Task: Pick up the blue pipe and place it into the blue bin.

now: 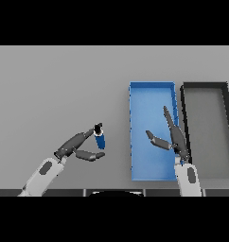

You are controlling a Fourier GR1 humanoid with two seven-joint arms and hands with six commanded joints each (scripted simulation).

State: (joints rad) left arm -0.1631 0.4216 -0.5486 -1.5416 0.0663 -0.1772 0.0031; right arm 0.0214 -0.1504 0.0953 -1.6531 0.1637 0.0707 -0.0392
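My left hand point(81, 147) is open around the blue pipe point(100, 140), left of the blue bin point(151, 87). My right hand point(172, 138) is spread over that bin.

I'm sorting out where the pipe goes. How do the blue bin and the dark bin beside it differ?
The blue bin is bright blue; the dark bin is black-rimmed with a grey floor. The blue bin lies nearer the blue pipe; the dark bin sits at the table's far right. The right hand hangs over the blue bin. Both are rectangular open trays.
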